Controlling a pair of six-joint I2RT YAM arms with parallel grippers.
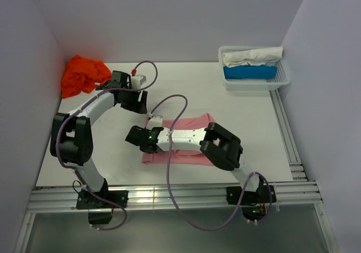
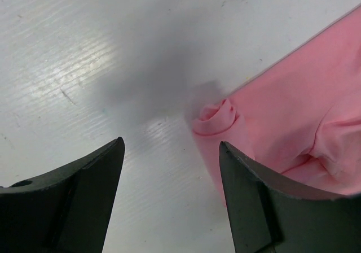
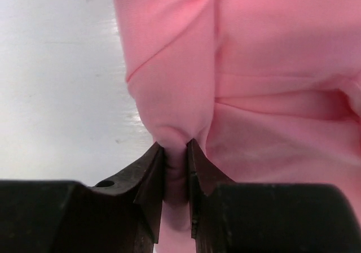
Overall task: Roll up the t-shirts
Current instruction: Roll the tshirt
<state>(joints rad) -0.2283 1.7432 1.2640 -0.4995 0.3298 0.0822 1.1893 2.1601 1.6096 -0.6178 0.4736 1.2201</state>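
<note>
Right wrist: gripper [image 3: 176, 151] pinches soft, creased pink t-shirt [image 3: 271, 66].

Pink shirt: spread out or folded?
Folded. The pink shirt lies as a narrow layered band on the table; the right tool is shut on a fold at its end.

pink t-shirt [image 1: 193, 121] lying flat in the middle | right gripper [image 1: 133, 136] sitting at its left edge | orange t-shirt [image 1: 83, 75] sitting crumpled far left | basket [image 1: 256, 86] just chilling far right
</note>
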